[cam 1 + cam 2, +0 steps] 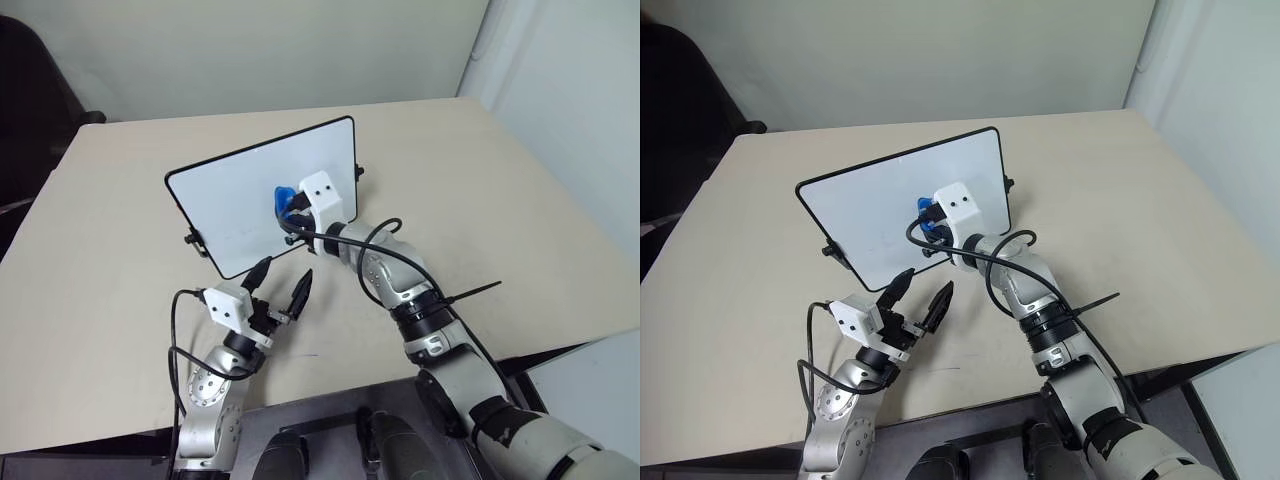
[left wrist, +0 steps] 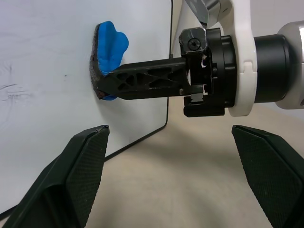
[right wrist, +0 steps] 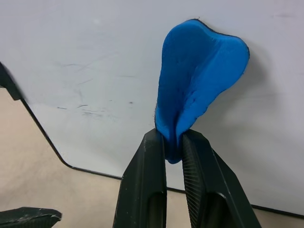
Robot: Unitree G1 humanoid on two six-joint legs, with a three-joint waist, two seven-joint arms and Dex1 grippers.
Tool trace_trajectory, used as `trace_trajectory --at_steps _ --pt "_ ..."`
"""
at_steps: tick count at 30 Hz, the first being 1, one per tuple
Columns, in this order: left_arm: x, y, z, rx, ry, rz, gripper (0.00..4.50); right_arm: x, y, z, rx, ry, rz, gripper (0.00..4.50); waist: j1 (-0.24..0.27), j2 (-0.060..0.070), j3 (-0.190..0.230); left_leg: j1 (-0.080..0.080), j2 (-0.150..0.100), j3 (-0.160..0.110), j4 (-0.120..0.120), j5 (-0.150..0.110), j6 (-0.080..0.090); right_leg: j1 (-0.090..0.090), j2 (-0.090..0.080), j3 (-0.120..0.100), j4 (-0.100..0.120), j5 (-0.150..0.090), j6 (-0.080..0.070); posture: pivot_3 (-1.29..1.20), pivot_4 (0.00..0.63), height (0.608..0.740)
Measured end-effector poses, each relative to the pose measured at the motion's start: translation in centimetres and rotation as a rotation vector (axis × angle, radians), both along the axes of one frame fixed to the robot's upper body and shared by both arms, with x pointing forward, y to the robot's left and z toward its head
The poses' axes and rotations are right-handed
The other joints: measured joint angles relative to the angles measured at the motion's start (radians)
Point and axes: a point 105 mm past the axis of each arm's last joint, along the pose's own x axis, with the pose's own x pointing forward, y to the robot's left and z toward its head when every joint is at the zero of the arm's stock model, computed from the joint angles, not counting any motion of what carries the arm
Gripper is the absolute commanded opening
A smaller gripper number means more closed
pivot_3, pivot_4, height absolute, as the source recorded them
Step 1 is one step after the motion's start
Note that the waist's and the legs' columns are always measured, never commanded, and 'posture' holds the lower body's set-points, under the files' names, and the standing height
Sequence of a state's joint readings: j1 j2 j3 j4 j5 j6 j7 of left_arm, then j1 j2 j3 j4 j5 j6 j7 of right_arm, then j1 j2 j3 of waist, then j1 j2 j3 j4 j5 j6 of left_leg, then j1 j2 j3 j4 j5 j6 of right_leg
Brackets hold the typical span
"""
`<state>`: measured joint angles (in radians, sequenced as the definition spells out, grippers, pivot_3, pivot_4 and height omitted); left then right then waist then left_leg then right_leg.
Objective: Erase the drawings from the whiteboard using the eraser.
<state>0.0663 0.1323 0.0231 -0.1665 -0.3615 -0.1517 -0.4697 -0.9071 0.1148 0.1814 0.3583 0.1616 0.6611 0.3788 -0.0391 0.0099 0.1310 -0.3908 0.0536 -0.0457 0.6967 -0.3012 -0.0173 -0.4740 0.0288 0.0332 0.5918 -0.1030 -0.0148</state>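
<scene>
right gripper [image 3: 173, 149] pinching eraser [image 3: 197, 76] | eraser pressed on whiteboard [image 1: 235, 200] | left gripper [image 1: 283, 285] spread

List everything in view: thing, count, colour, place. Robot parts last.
table: one, beige, under everything.
whiteboard: one, white with black frame, standing on the table ahead of the robot.
eraser: one, bright blue, pressed against the whiteboard's surface, near its right half.
faint marks: a few thin grey traces on the whiteboard.
left hand: one, black fingers, open, over the table just short of the whiteboard's lower edge.
right hand: one, black fingers, shut on the eraser.
</scene>
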Motion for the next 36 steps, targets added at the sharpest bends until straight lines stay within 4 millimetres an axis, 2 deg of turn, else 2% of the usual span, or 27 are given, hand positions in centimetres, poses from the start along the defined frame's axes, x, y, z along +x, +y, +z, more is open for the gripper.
trace_trajectory --at_steps 6,12,17,20,23,25,28,33,36 --pt "0.0 0.2 0.1 0.005 -0.004 0.003 4.5 -0.2 -0.8 -0.1 0.014 -0.006 -0.009 0.25 0.003 0.0 0.0 0.0 0.0 0.0 0.0 -0.001 -0.002 0.0 0.0 0.0 0.0 0.003 -0.009 0.0 0.15 0.74" --pt "0.3 0.2 0.4 0.006 -0.017 -0.002 4.5 0.7 -5.7 -0.2 0.006 0.001 -0.126 0.25 0.025 0.0 0.0 -0.001 0.0 0.001 0.002 -0.002 -0.002 0.001 0.0 0.0 0.0 0.003 -0.008 0.0 0.15 0.74" --pt "0.8 0.0 0.4 0.004 -0.014 -0.014 4.5 0.4 -9.3 -0.3 0.01 0.021 -0.216 0.25 0.028 0.0 0.0 -0.001 0.0 0.001 0.002 -0.002 -0.002 0.001 -0.001 0.0 0.0 0.002 -0.008 0.0 0.15 0.74" --pt "1.0 -0.5 0.2 0.003 -0.009 -0.034 4.5 -0.6 -10.9 -0.8 -0.029 0.048 -0.241 0.25 0.029 -0.001 0.0 0.0 0.0 0.001 0.002 -0.002 -0.002 0.002 0.0 0.0 0.0 0.002 -0.007 0.0 0.15 0.74" --pt "1.1 -0.7 0.0 0.001 -0.005 -0.04 4.5 -2.6 -13.5 -2.3 -0.209 0.11 -0.223 0.25 0.032 -0.001 0.0 0.0 -0.001 0.002 0.003 -0.002 -0.001 0.005 0.0 0.0 -0.001 0.001 -0.005 0.0 0.15 0.74" --pt "1.1 -0.7 -0.1 -0.002 0.0 -0.038 4.5 -3.9 -15.0 -3.6 -0.288 0.181 -0.224 0.25 0.032 -0.001 0.0 0.003 -0.002 0.002 0.003 -0.002 -0.001 0.008 0.0 0.0 -0.002 -0.004 0.004 0.0 0.15 0.74" --pt "1.2 -1.1 -0.3 -0.013 0.004 -0.042 4.5 -5.7 -16.1 -4.9 -0.329 0.293 -0.219 0.25 0.032 -0.001 0.0 0.005 -0.004 0.003 0.003 -0.002 0.0 0.009 0.0 0.0 -0.001 -0.005 0.006 0.0 0.15 0.74" --pt "1.2 -1.4 -0.4 -0.012 0.004 -0.046 4.5 -7.7 -19.3 -5.4 -0.401 0.378 -0.251 0.25 0.033 -0.001 0.0 0.008 -0.007 0.005 0.003 -0.001 0.002 0.014 0.001 0.0 -0.002 -0.005 0.008 0.0 0.15 0.74" --pt "1.2 -1.4 -0.6 -0.014 0.007 -0.044 4.5 -8.3 -20.5 -6.2 -0.435 0.404 -0.266 1.18 0.033 -0.001 0.0 0.009 -0.007 0.004 0.003 0.0 0.003 0.015 0.002 0.0 -0.003 -0.005 0.008 0.0 0.15 0.74"
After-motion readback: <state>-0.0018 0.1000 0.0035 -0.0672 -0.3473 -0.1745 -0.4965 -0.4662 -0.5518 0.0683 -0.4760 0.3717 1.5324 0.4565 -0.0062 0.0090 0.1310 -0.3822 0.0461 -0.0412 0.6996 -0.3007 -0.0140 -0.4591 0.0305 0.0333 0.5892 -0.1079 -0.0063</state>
